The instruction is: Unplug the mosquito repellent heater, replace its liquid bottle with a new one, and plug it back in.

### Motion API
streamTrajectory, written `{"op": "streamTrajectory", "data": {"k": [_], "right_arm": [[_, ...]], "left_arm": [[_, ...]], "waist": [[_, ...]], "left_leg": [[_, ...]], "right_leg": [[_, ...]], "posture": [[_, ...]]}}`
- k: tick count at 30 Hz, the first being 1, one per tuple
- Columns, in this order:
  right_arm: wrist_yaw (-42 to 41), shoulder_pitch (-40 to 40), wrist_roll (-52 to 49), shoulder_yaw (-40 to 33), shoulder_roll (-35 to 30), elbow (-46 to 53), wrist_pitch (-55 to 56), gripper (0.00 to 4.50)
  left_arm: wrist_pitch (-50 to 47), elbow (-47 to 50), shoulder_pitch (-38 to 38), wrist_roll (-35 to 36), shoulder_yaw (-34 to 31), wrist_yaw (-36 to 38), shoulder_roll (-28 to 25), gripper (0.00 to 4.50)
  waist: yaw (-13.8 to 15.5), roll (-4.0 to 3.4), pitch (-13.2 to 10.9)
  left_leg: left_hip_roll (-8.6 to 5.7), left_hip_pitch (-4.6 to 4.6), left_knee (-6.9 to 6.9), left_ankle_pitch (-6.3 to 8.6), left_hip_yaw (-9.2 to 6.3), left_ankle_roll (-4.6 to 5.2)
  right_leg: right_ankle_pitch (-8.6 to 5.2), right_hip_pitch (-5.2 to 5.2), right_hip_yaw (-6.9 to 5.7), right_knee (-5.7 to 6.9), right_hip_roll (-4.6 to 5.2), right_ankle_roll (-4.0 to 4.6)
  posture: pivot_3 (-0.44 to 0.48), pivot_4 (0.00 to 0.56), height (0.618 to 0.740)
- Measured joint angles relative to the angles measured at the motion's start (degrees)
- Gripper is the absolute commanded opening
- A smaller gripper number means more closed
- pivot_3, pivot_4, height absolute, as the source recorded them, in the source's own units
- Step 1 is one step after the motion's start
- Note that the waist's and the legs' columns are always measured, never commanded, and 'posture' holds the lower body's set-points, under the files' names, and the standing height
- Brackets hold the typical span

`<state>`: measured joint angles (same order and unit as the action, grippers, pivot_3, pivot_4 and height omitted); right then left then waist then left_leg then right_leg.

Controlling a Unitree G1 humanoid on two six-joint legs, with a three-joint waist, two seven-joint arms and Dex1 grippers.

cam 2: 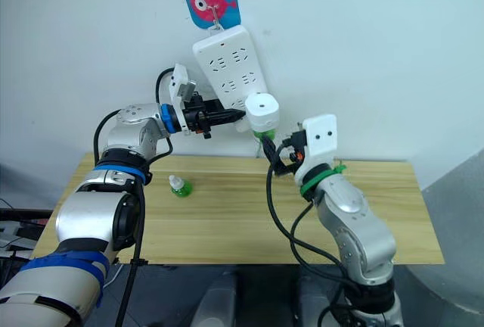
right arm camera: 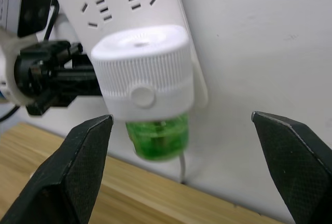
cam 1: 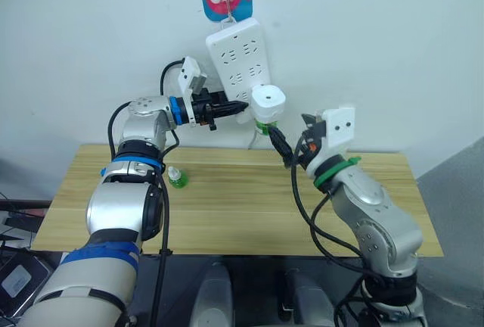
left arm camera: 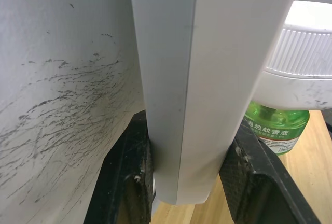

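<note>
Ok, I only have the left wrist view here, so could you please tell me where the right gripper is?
Observer: The right gripper is open in front of the small rounded white plastic heater, one finger out to each side, touching nothing.
Operator: Thank you. Is the heater plugged in?
Observer: Yes, it sits on the lower end of the long white plastic power strip on the wall, with the capless translucent green bottle under it.
Operator: And where is the replacement, please?
Observer: The small green bottle with a white pointed cap stands on the light wooden table, below the left gripper, which clasps the strip's edge.
</note>
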<state>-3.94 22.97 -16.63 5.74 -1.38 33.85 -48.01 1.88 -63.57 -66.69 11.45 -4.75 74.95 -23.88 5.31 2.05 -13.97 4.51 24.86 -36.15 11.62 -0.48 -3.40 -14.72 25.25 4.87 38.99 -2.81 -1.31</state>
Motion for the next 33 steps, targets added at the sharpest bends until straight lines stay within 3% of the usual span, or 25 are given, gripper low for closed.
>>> {"op": "streamTrajectory", "data": {"k": [4,15,19,21,28,33], "right_arm": [[0.42,2.7,-0.38,-0.07,2.36,-2.64,0.05,4.5],[-0.03,8.89,2.71,1.88,1.26,-11.1,5.29,4.5],[-0.91,9.26,4.19,2.72,1.07,-13.11,7.63,3.63],[-1.08,9.3,4.64,3.22,1.05,-13.49,8.41,2.96],[-1.99,9.04,6.23,4.26,-0.9,-12.92,8.82,2.96],[-3.55,3.79,7.11,5.49,-5.12,-5.91,8.43,2.96]], "left_arm": [[0.05,0.02,-0.14,-0.11,-0.08,0.22,-0.01,1.3],[0.01,0.28,-0.17,-0.18,-0.08,0.61,-0.09,1.3],[-0.01,0.35,-0.17,-0.21,-0.07,0.58,-0.09,1.3],[-0.19,0.43,-0.17,-0.23,-0.06,0.54,-0.1,1.3],[-0.38,0.47,-0.23,-0.29,-0.04,0.16,0.2,1.3],[-0.21,0.47,-0.4,-0.51,0.0,-0.38,0.66,1.3]], "waist": [[-0.01,-0.06,-0.16],[-0.1,-0.12,-0.21],[-0.1,-0.12,-0.21],[-0.1,-0.12,-0.21],[-0.01,-0.12,-0.21],[0.42,-0.11,-0.2]], "left_leg": [[0.0,0.04,-0.01,0.0,-0.16,0.0],[0.01,0.14,0.03,-0.02,-0.85,0.01],[0.01,0.16,0.04,-0.02,-0.89,0.01],[0.01,0.15,0.04,-0.02,-0.92,0.01],[0.0,0.16,0.03,-0.05,-0.94,0.02],[-0.04,0.2,0.05,-0.04,-0.93,0.02]], "right_leg": [[0.0,-0.03,-0.14,0.0,0.0,0.0],[-0.15,-0.17,-0.89,0.06,0.0,0.26],[-0.16,-0.19,-0.94,0.06,0.0,0.29],[-0.16,-0.19,-0.96,0.08,0.01,0.29],[-0.16,-0.22,-0.99,0.08,0.02,0.29],[-0.16,-0.24,-0.97,0.01,0.06,0.29]], "posture": [[0.209,0.274,0.74],[0.224,0.264,0.74],[0.226,0.259,0.74],[0.228,0.257,0.74],[0.222,0.249,0.74],[0.217,0.236,0.74]]}}
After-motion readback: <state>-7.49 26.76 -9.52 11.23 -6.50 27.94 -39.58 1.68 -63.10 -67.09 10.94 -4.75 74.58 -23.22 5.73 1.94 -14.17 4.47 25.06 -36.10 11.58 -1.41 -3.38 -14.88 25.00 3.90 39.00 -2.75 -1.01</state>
